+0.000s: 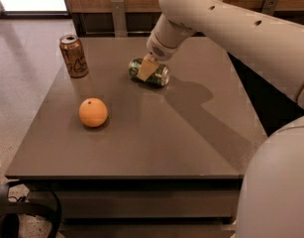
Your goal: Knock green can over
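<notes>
The green can (pixel 162 76) lies on its side on the grey table (pixel 141 148), near the far middle, with its silver end facing right. My gripper (pixel 146 68) reaches down from the upper right and sits right at the can, covering the can's middle. The arm stretches across the top right of the camera view.
An orange-brown can (pixel 74 56) stands upright at the table's far left. An orange (pixel 93 112) rests on the left part of the table, nearer the front. The arm's lower body (pixel 275 182) fills the bottom right corner. A wooden wall and metal posts stand behind the table.
</notes>
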Controlling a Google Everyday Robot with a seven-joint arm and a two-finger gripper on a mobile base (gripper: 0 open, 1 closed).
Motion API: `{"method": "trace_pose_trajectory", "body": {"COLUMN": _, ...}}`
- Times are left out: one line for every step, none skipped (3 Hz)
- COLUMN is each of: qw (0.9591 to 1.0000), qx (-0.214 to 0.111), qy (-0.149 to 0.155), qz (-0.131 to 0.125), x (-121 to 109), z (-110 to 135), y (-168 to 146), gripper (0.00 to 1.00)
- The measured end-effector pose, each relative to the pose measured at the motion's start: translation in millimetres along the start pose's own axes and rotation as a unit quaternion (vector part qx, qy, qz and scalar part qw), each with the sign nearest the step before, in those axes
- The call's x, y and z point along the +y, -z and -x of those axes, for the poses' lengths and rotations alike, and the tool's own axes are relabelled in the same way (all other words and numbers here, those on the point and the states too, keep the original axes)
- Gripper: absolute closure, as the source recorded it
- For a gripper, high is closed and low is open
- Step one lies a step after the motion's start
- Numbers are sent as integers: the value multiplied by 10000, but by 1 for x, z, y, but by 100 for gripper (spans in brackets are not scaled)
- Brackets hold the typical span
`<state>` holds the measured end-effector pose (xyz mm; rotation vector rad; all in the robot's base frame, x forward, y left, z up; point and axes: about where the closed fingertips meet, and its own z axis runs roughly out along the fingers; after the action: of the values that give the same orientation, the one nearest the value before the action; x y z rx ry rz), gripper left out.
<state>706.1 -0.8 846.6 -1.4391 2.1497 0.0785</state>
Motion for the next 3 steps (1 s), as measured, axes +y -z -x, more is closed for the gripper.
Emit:
{"method": "trace_pose_trajectory", "body": {"qw": 10000, "qx": 0, "qy": 0, "qz": 0, "x": 0, "z": 0, "y": 0, "gripper": 66}}
{"method": "trace_pose_trajectory", "body": {"qw": 10000, "qx": 3, "qy": 2, "qz": 6, "x": 0, "z": 0, "y": 0, "gripper": 44}}
{"method": "trace_pose_trajectory", "body": {"qw": 10000, "qx": 3, "qy": 2, "qz": 6, "x": 0, "z": 0, "y": 0, "gripper": 21}}
